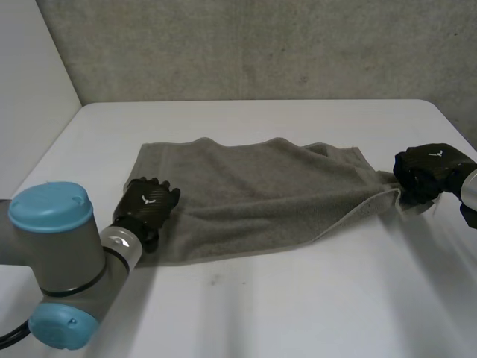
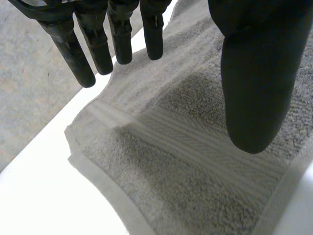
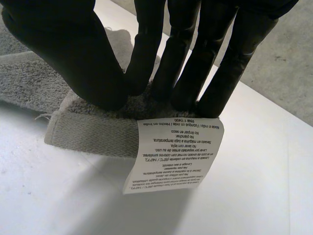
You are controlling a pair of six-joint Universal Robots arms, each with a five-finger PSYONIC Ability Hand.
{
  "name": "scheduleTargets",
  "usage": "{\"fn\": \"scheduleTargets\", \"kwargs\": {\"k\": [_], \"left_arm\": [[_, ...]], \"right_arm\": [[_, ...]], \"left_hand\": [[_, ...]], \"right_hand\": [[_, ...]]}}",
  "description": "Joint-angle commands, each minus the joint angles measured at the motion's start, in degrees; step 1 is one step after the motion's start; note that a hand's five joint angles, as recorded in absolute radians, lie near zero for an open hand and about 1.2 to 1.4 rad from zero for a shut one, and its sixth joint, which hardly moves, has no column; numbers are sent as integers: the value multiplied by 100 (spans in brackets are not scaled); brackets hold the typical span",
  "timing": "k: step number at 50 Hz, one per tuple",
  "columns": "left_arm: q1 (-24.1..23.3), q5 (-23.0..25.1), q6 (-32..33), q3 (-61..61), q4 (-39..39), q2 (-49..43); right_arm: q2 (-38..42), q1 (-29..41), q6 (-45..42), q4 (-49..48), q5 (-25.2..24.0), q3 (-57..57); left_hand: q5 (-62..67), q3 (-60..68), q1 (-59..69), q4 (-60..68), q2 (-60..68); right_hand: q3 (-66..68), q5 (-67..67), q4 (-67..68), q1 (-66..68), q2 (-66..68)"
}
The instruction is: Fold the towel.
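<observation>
Nearest the head camera, the left arm [image 1: 56,246] is seen as a grey cylindrical joint with light-blue caps, over the table's near left corner. The left hand [image 1: 149,205] is positioned over the towel [image 1: 261,194] at its near left corner. Its fingers [image 2: 102,44] are held straight and slightly spread, well apart from the thumb [image 2: 254,83], and nothing is gripped. Whether the hand touches the cloth cannot be determined.

The towel is made of grey terry with a short looped pile. It is laid across the middle of the white table [image 1: 298,313], and its left part is flat and roughly rectangular. A flat ribbed band [image 2: 195,142] is woven across the pile near the left end, and the edges are finished with a smooth, narrow hem [image 2: 105,188]. Towards the table's right edge the cloth is drawn into a taper and raised off the surface, with shallow folds running along it.

The right hand [image 1: 428,171] is located near the table's right edge. The towel's right corner is pinched between its thumb and its straight fingers. A white rectangular label [image 3: 173,152], printed with small black text, is hung from that corner just below the fingertips.

A rough grey concrete wall [image 1: 261,45] is seen behind the table's far edge.
</observation>
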Motion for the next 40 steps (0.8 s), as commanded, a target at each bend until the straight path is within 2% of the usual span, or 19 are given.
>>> {"fn": "scheduleTargets", "kwargs": {"k": [1, 7, 18, 23, 40], "left_arm": [[239, 51, -46, -31, -784, 319], [318, 112, -37, -180, -1182, 363], [819, 209, -2, -304, -1051, 170], [846, 226, -2, -304, -787, 100], [925, 332, 7, -172, -619, -190]], "right_arm": [[27, 21, -26, -89, -3, 54], [44, 30, -61, -98, -12, 89], [62, 39, -70, -221, -12, 185], [79, 48, -78, -238, -12, 221], [123, 57, -87, -282, -12, 291]], "left_hand": [[83, 68, 69, 73, 78], [153, 138, 138, 142, 147], [270, 254, 255, 259, 264], [840, 825, 826, 830, 835], [1145, 1130, 1130, 1134, 1139]], "right_hand": [[1196, 1821, 1225, 1704, 1245], [1196, 1821, 1225, 1704, 1245], [1196, 1821, 1225, 1704, 1245], [1196, 1821, 1225, 1704, 1245], [1196, 1821, 1225, 1704, 1245]]}}
